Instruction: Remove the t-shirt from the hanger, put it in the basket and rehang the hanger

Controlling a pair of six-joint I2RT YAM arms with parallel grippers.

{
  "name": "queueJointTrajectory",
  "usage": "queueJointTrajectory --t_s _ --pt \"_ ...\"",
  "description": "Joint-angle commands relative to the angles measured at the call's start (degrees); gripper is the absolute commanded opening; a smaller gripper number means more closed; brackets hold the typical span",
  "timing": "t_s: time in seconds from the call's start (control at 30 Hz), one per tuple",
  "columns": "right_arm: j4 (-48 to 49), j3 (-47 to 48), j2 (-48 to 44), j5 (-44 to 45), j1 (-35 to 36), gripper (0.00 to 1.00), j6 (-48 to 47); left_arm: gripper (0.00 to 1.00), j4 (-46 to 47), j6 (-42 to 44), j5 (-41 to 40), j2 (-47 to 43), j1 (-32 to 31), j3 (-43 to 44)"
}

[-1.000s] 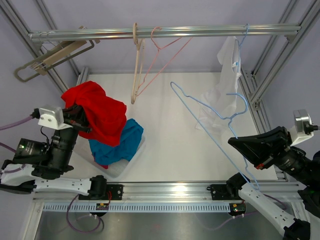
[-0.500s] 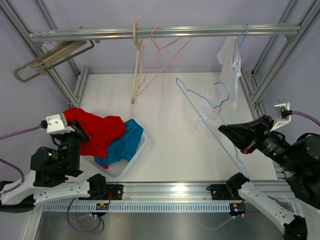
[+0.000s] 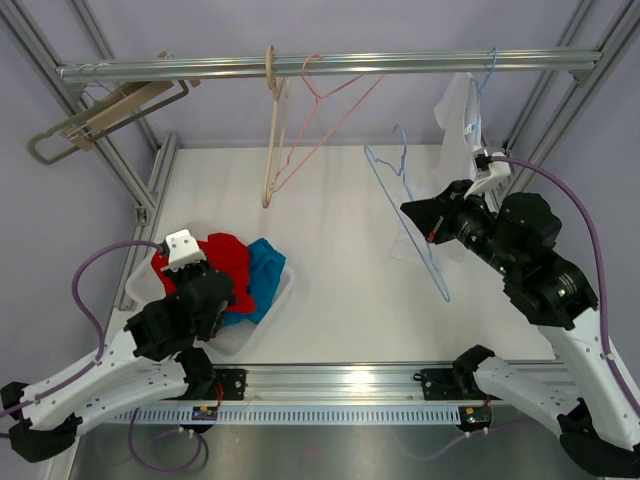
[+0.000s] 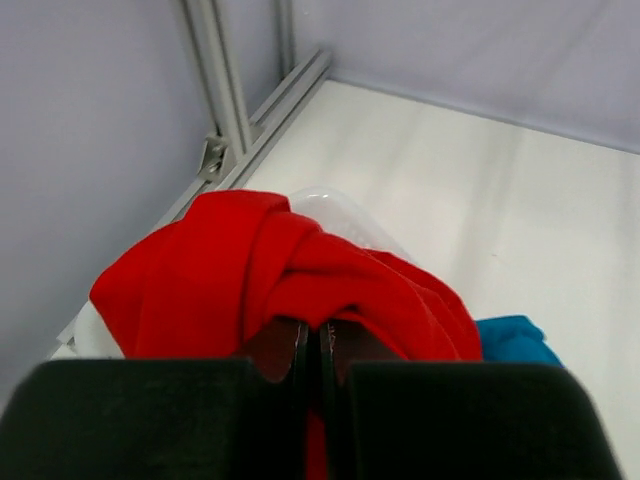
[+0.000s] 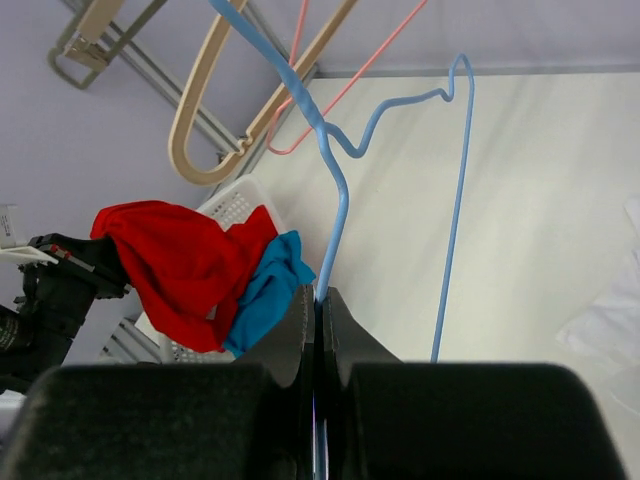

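The red t-shirt [image 3: 228,258] is off the hanger and hangs bunched over the white basket [image 3: 276,298], above a blue garment [image 3: 266,262]. My left gripper [image 4: 314,325] is shut on a fold of the red t-shirt [image 4: 250,270]; in the top view my left gripper [image 3: 215,285] is mostly hidden under its own wrist. My right gripper [image 5: 317,295] is shut on the wire of the bare light-blue hanger [image 5: 340,190]. In the top view my right gripper [image 3: 415,218] holds the hanger [image 3: 385,180] in the air right of centre, its hook pointing toward the rail.
A metal rail [image 3: 330,65] crosses the back, carrying a beige hanger [image 3: 272,130], a pink wire hanger [image 3: 325,105] and a white garment [image 3: 456,110] on another blue hanger. A wooden hanger [image 3: 100,115] sticks out at the far left. Frame posts stand on both sides.
My left arm has come down and forward, bringing the red t-shirt over the basket. My right arm has swung the blue hanger down and back toward the rail.
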Motion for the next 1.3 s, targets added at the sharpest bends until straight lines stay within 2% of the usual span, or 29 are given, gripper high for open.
queueJointTrajectory --t_s 0.0,0.03,0.1,0.17,0.3,0.33,0.4,0.53,0.63,0.87,1.0,1.1,1.27 --pt "6.6 0.8 2.4 3.2 0.0 0.00 -1.9 0.05 0.4 -12.0 8.8 2.9 8.8 -3.1" --pt "6.8 1.3 4.2 4.5 -0.1 0.00 -2.1 0.06 -0.9 -16.0 13.6 3.8 14.5 -3.1" --pt "7.6 1.6 5.8 6.4 0.1 0.00 -2.6 0.11 -2.1 -17.4 16.9 3.9 18.5 -3.6" --pt "9.1 2.2 8.4 8.7 0.1 0.00 -2.7 0.21 -3.2 -20.3 18.0 2.0 21.2 -4.7" --pt "12.4 4.6 13.3 11.3 0.0 0.00 -2.7 0.65 -3.1 -21.5 20.3 -1.6 25.4 -5.2" --pt "13.0 6.3 15.4 12.8 -0.1 0.00 -2.7 0.86 -3.1 -20.8 21.3 -1.3 25.8 -4.3" --pt "13.8 8.5 17.7 13.9 -0.4 0.00 -3.2 0.99 -3.2 -19.4 22.5 -1.3 25.9 -0.2" --pt "14.8 14.7 23.3 13.5 -3.6 0.00 -2.7 0.99 -3.6 -11.4 29.5 -4.2 25.9 8.5" --pt "14.7 18.1 25.6 13.8 -5.1 0.00 -2.1 0.99 -8.2 -9.0 32.1 -5.8 25.9 13.5" --pt "12.4 22.8 29.4 18.6 -6.9 0.00 -4.0 0.99 -17.5 -6.9 37.8 -7.9 25.9 15.9" --pt "11.5 26.9 33.6 18.1 -8.2 0.00 -4.7 0.99 -16.6 -7.3 43.7 -7.5 25.9 18.3" --pt "11.0 28.6 36.6 17.2 -8.5 0.00 -4.5 0.99 -12.3 -5.2 53.8 -6.6 25.9 20.1" --pt "14.1 22.0 36.6 14.1 -8.4 0.00 -1.9 0.99 -2.1 -4.3 74.3 -5.1 25.9 19.5"
